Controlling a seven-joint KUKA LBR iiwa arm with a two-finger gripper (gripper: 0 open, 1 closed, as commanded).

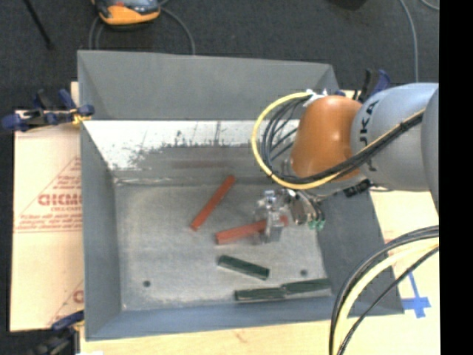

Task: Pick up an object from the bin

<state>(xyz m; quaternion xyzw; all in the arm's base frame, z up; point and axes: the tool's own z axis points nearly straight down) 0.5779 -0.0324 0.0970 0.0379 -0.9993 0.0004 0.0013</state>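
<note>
Grey bin point(96, 220): gripper point(272, 224) sits at the right end of the lower red stick point(238, 234), mid-floor; whether it is open, I cannot tell. Stick seems light, stiff, smooth; pinch across its narrow width.

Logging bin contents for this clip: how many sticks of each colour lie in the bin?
Red sticks: 2, the slanted red stick mid-floor and the flat red stick, whose end reaches the gripper.
Dark green sticks: 3, the loose green stick and, end to end by the near wall, the long green stick and the corner green stick.
Total: 5.
</note>
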